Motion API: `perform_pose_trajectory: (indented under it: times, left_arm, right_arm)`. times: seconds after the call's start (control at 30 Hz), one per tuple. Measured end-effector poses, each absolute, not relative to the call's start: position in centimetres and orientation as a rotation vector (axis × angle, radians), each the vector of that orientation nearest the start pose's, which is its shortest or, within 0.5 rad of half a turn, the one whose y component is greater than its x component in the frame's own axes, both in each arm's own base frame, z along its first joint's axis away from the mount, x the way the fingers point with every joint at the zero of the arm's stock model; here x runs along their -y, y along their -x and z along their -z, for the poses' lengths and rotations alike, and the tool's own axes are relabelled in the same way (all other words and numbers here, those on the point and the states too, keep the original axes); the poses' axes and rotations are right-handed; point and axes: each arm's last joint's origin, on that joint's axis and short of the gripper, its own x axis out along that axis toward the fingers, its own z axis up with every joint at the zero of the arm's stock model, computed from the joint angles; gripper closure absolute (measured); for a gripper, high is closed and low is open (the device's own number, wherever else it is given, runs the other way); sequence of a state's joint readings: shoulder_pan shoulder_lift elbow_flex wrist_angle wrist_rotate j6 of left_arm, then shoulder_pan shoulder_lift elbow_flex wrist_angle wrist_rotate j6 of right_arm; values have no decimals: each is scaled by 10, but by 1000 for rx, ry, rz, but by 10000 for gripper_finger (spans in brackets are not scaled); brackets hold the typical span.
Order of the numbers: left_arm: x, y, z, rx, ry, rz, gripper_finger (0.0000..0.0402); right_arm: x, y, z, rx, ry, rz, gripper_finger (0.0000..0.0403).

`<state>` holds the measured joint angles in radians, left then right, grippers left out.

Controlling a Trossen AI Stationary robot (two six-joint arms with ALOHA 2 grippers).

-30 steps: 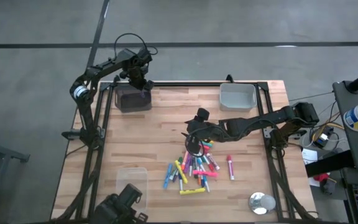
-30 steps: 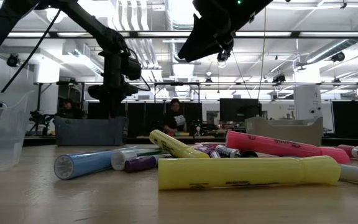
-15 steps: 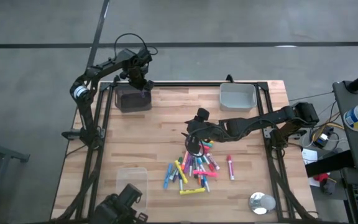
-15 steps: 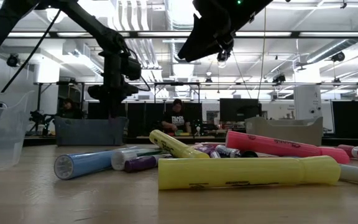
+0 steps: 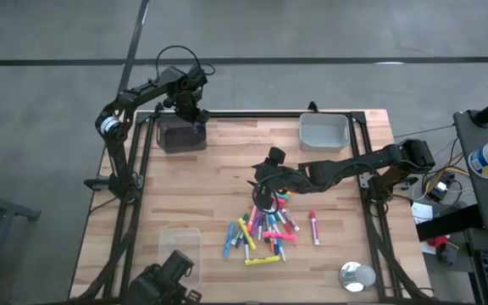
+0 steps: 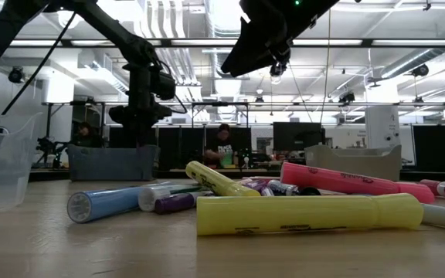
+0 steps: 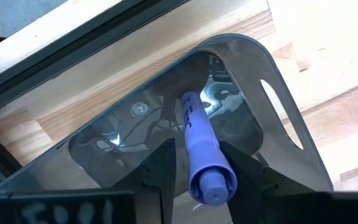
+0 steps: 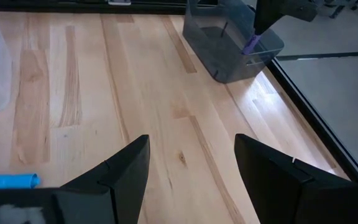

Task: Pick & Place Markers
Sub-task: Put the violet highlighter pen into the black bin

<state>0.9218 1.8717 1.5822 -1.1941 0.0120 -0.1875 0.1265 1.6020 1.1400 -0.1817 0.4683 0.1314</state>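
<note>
The left arm reaches to the tabletop's far left corner, its left gripper (image 7: 207, 177) pointing down, fingers either side of a purple marker (image 7: 202, 146); the right arm stretches from the right edge toward the middle, its right gripper (image 8: 191, 168) spread wide and empty

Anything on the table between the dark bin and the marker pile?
Nothing: bare wood runs from the dark bin to the marker pile, seen in the high view.

We see almost no movement: in the room behind the table the person (image 6: 222, 148) has edged a touch to the right, while both arms and every marker hold their earlier places
</note>
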Motion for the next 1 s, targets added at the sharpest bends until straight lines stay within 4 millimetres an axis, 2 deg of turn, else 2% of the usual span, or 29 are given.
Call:
perform_pose_trajectory:
  times: [1.0]
  left_arm:
    - [-282, -214, -250, -1338, 841, -858, 289]
  right_arm:
    - [-31, -348, -256, -595, 64, 369, 170]
